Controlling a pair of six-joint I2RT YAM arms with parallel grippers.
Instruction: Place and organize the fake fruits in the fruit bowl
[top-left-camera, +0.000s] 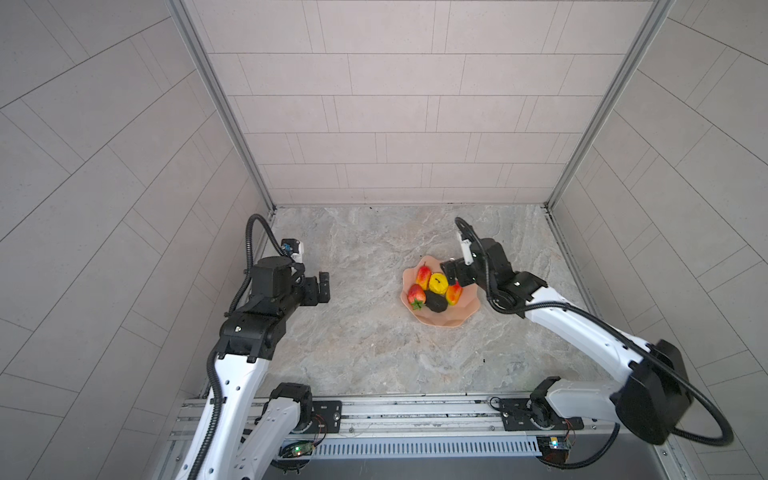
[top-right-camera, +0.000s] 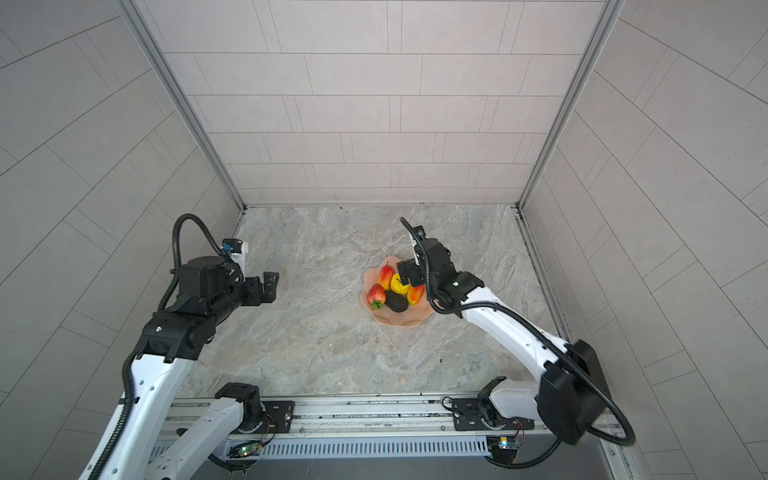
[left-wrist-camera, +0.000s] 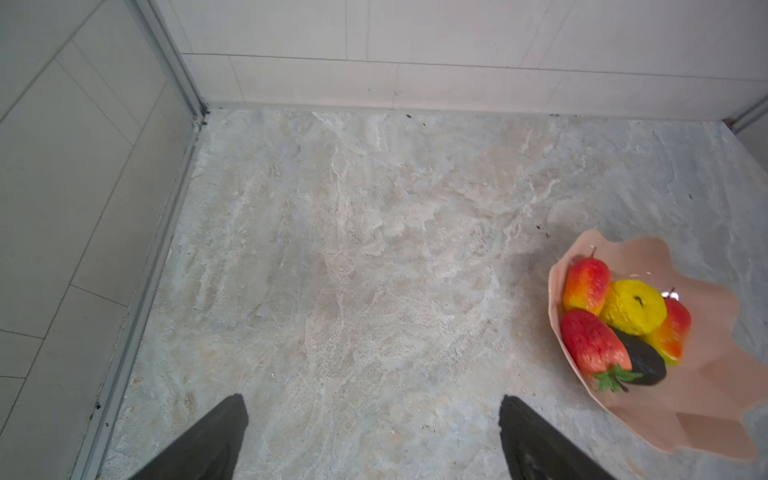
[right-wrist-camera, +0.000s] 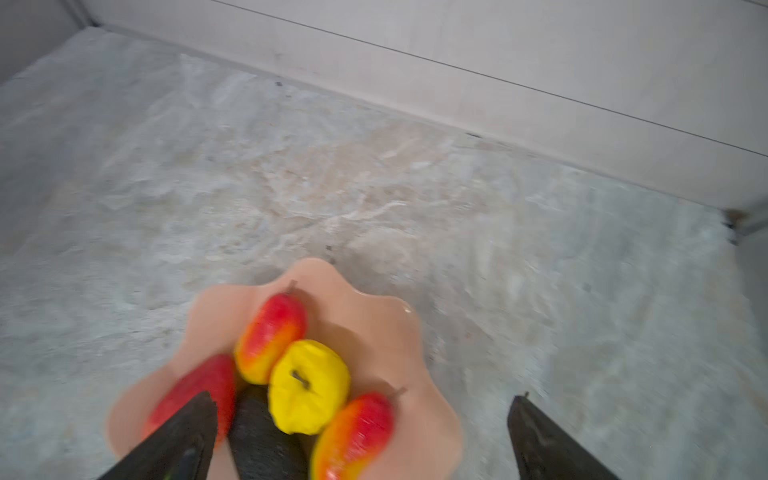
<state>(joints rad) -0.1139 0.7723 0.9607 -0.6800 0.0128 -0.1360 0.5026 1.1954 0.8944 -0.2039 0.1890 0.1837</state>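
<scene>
All the fake fruits lie together in the peach-pink fruit bowl (top-left-camera: 451, 321) right of the table's middle: a yellow apple (top-left-camera: 438, 284), two red-yellow mangoes (top-left-camera: 423, 276) (top-left-camera: 454, 293), a strawberry (top-left-camera: 416, 295) and a dark avocado (top-left-camera: 435, 302). My right gripper (right-wrist-camera: 362, 398) hangs open just above the bowl's right side, over the nearer mango (right-wrist-camera: 353, 432), and holds nothing. This wrist view is blurred by motion. My left gripper (left-wrist-camera: 374, 399) stands open and empty over bare table, well left of the bowl (left-wrist-camera: 706, 407).
Tiled walls with metal corner posts (top-left-camera: 266, 195) close in the marble table (top-left-camera: 365, 340) on three sides. The arms' mounting rail (top-left-camera: 415, 411) runs along the front edge.
</scene>
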